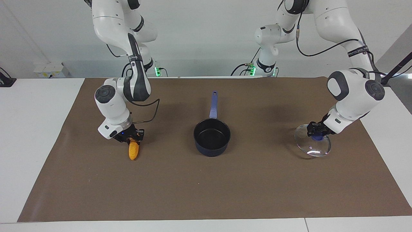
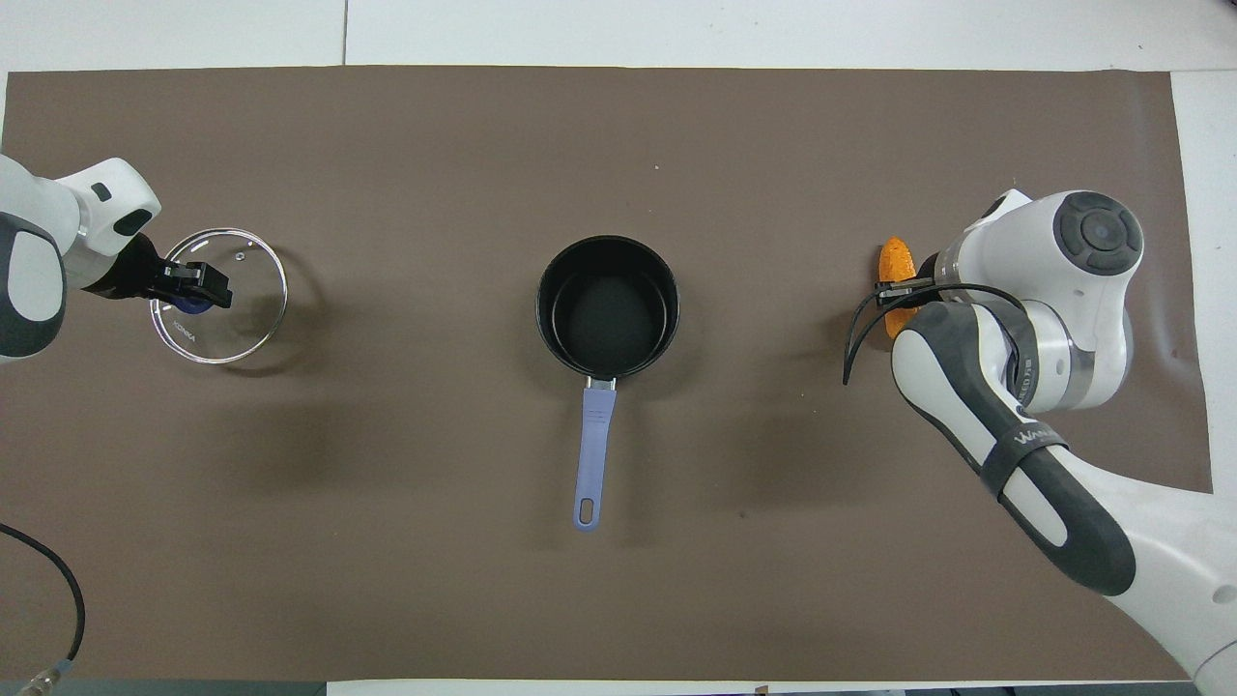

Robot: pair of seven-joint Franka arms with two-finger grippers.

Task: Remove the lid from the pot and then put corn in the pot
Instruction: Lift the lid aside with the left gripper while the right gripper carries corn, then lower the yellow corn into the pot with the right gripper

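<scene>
A brown mat covers the surface [image 1: 206, 193]; the pot [image 1: 211, 138] sits open mid-mat. The left gripper [image 1: 317, 130] pinches the lid [image 1: 312, 145] by its knob at its end. The right gripper [image 1: 131, 137] clamps the corn [image 1: 133, 151] near one tip, so it could swing or slip during the carry.

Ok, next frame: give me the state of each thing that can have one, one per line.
pot: uncovered, empty, upright mid-table.
lid: off the pot, tilted at the left arm's end of the table, knob gripped.
corn: gripped around its middle, over the table.
left tool: shut on the lid's knob.
right tool: shut on the corn.
</scene>
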